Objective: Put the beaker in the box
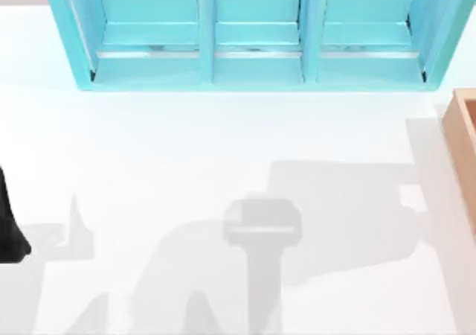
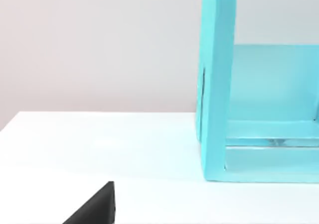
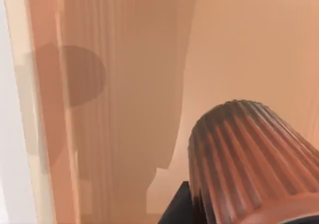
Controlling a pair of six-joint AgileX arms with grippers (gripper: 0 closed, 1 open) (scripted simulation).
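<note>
Looming close in the right wrist view, the ribbed beaker (image 3: 254, 159) hangs over the box (image 3: 124, 109) floor; whether jaws pinch it, apparently, cannot be told.

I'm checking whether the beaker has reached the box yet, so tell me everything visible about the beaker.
The beaker appears in the right wrist view as a glossy reddish-brown vessel with a ribbed, fluted side that flares toward a smooth band at one end. It looks like glazed ceramic or plastic. A dark part of the gripper sits against its side. Behind it spread the tan inner surfaces of the box, so it seems to hang over or inside the box. Its mouth is hidden.
</note>
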